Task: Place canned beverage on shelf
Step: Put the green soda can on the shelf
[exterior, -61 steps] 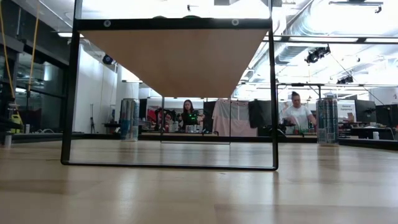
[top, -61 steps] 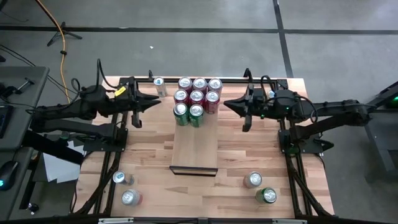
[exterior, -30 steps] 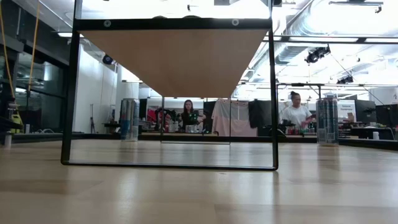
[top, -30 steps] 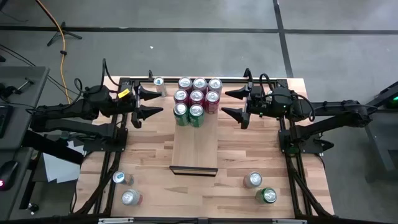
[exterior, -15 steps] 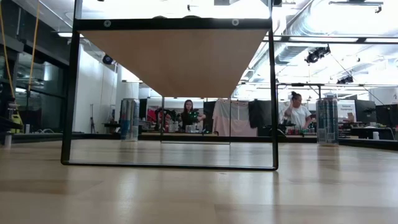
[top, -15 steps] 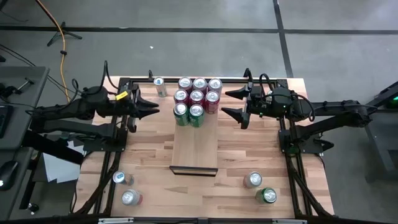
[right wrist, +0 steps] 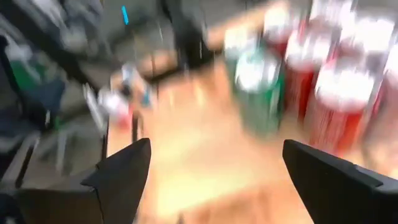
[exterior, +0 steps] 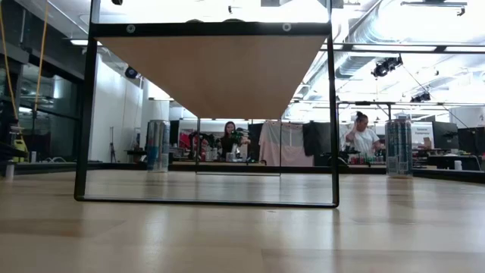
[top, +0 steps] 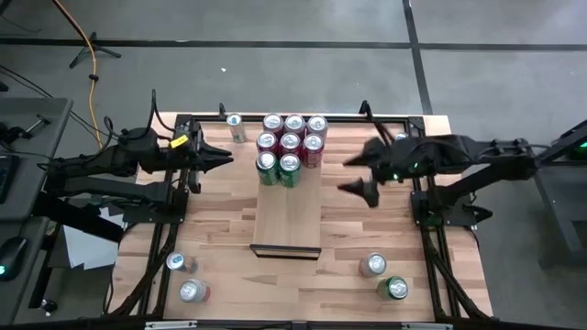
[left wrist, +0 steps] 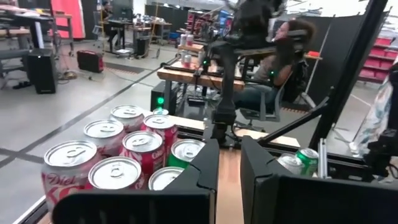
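Observation:
The shelf (top: pixel 288 215) is a long pale board running from the far edge toward the near edge at the table's middle. Several red and green cans (top: pixel 291 144) stand upright in a cluster on its far end, also seen in the left wrist view (left wrist: pixel 124 152). My left gripper (top: pixel 227 158) hovers left of the cluster, shut and holding nothing (left wrist: pixel 229 149). My right gripper (top: pixel 355 176) hovers right of the shelf, open and tipped down, with nothing between its fingers (right wrist: pixel 214 171); its view is blurred, showing green (right wrist: pixel 261 78) and red cans (right wrist: pixel 339 93) ahead.
Loose cans stand on the tabletop: one at the far left (top: pixel 236 125), two at the near left (top: pixel 180 263) (top: pixel 191 291), two at the near right (top: pixel 372 265) (top: pixel 396 288). Bare wood lies on either side of the shelf. People sit in the room beyond (exterior: pixel 362 136).
My left gripper has shut on nothing, staying left of the can cluster. My right gripper, still open, has risen, swung toward the table's near edge and tipped downward with a roll. The cans and the shelf have not moved.

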